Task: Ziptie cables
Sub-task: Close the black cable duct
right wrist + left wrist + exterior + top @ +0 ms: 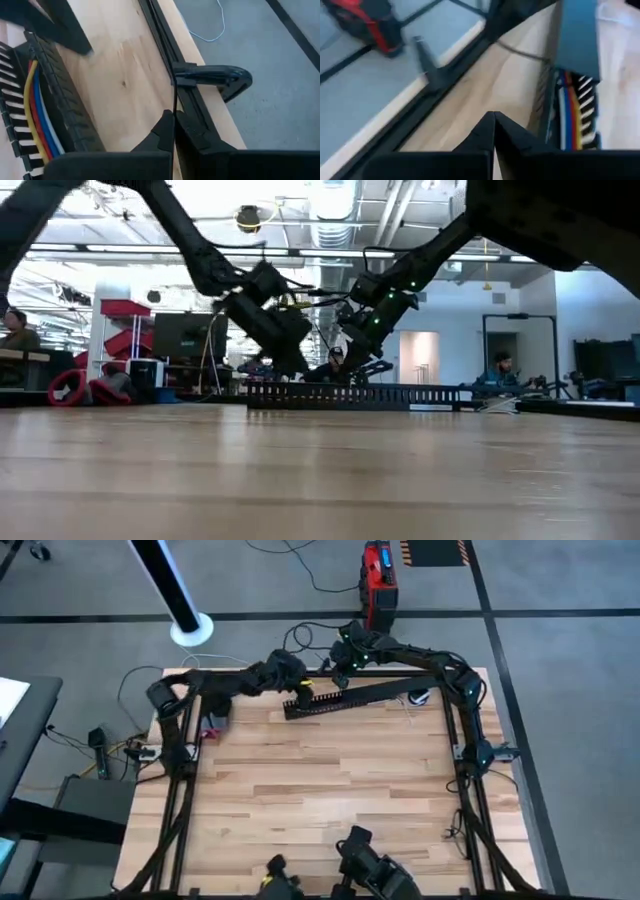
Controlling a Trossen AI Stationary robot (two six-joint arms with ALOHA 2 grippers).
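Note:
A long black comb-slotted channel lies on the far part of the wooden table, slanting from left to right. The cables, yellow, red and blue wires, run along inside it and also show in the left wrist view. My left gripper hovers shut over the channel's left end. My right gripper hovers just beyond the channel's far side, near its middle. It is shut, and a thin black strip stands out from its fingertips. In the low view both grippers hang a little above the channel. My right gripper pinches the thin black strip between its two fingertips. The strip sticks out straight beyond the tips, clear of the table; the part between the fingers is hidden. My left gripper touches nothing that shows.
A black frame rail with a foot bracket runs along the table's far edge. A red device stands on the floor beyond it. Bare wood fills the middle and near side. People sit in the room behind the table.

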